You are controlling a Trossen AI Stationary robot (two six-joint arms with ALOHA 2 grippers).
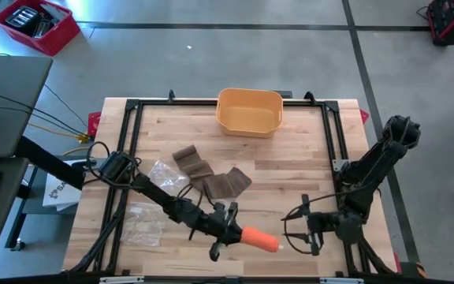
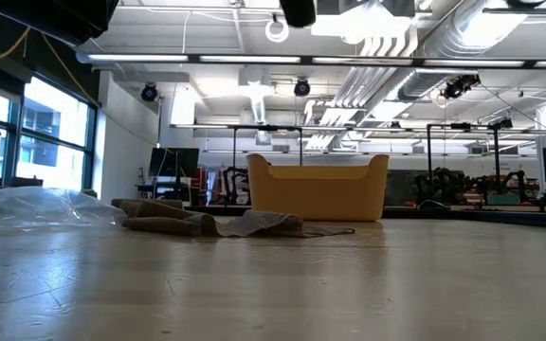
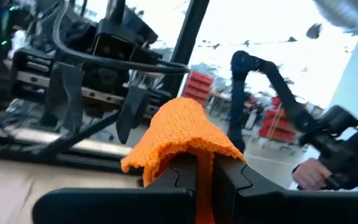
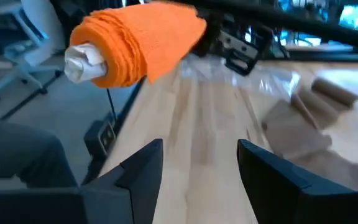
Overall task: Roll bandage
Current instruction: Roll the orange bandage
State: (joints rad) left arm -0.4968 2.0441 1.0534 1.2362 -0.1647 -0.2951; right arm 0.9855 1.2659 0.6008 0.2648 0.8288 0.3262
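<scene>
Presently we find the left gripper (image 1: 247, 234) clamped on 1 rolled orange fabric bandage (image 1: 261, 239) above the wooden table (image 1: 290, 158). Right gripper (image 1: 299, 214) stands half open, holding nothing, just beside.

Both arms are dark, near-black, built of slim tubular links joined by chunkier rounded joint housings; the left arm (image 1: 152, 192) runs as a long thin boom, while the right arm (image 1: 377, 162) shows a bulbous rounded joint at its upper end. Thin black cables loop loosely off each one, most clearly in curls beside the right gripper (image 1: 299, 213) and near the left arm's base. The left gripper (image 3: 205, 177) has matte black fingers with stepped, notched inner edges on a broad flat black body, and the right gripper's fingers (image 4: 143, 168) are flat, angular black plates tapering to blunt tips.
</scene>
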